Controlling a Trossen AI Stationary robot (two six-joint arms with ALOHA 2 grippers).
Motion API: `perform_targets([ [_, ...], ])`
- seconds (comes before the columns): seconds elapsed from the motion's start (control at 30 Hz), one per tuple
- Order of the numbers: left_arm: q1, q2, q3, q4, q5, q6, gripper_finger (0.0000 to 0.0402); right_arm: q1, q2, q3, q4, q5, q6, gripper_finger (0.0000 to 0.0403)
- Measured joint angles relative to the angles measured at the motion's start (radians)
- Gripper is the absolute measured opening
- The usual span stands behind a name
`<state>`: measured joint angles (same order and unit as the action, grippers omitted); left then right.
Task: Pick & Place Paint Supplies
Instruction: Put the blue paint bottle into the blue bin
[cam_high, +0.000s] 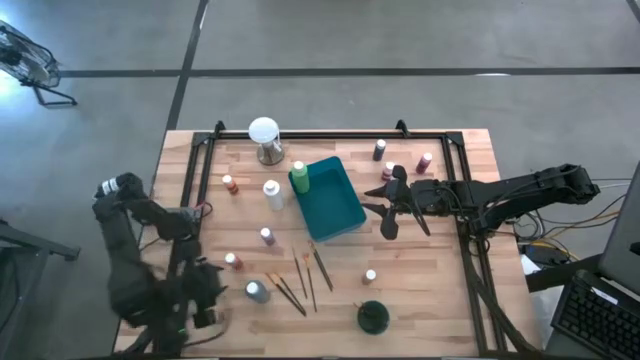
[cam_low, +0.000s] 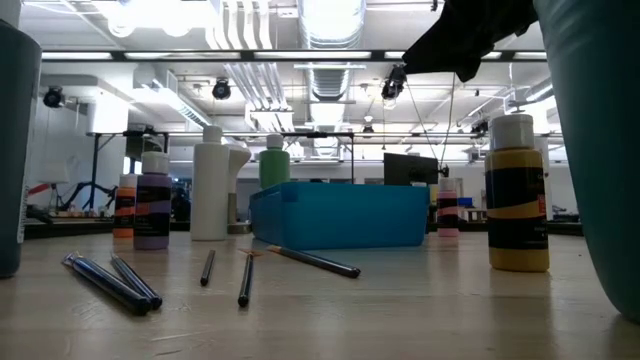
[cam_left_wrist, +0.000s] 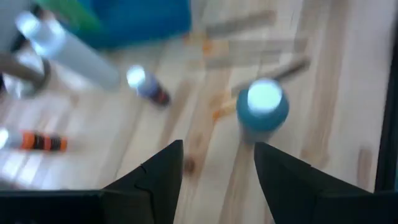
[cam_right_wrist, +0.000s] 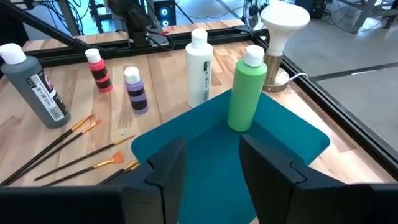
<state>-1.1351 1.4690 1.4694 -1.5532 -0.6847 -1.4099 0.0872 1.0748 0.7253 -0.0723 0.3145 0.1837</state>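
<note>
text: none legible | bottle labels (cam_right_wrist: 205, 74): print too small to read

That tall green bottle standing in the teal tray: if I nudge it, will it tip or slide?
The green bottle is tall and narrow, standing upright near a corner of the teal tray, so a high nudge would probably tip it. Its smooth round body may roll once it is down.
</note>
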Motion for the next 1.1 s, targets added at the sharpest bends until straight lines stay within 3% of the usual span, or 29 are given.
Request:
perform_targets([
  [0.13, -0.160, -0.031, -0.172, 0.009, -0.211, -0.268, 0.0202, 0.000, 0.000, 0.000, 0.002, 0.001, 0.016, 0.0136],
  [0.27, -0.208, -0.028, -0.364, 0.148, -0.230, -0.417, 0.0202, 0.000, 0.000, 0.000, 0.022, 0.003, 0.019, 0.0131],
  [0.43, -0.200, -0.020, -0.484, 0.454, -0.258, -0.276, 0.0202, -0.003, 0.000, 0.000, 0.069, 0.030, 0.004, 0.0126],
  [0.57, -0.198, -0.020, -0.528, 0.606, -0.263, -0.160, 0.0202, -0.007, 0.000, 0.000, 0.086, 0.056, 0.000, 0.0121],
  [0.9, -0.181, -0.020, -0.611, 0.733, -0.243, -0.128, 0.0202, -0.014, 0.000, 0.000, 0.116, 0.055, 0.017, 0.0111],
  [1.1, -0.125, -0.021, -0.636, 0.775, -0.198, -0.099, 0.0202, -0.014, 0.000, 0.000, 0.116, 0.055, 0.019, 0.0125],
])
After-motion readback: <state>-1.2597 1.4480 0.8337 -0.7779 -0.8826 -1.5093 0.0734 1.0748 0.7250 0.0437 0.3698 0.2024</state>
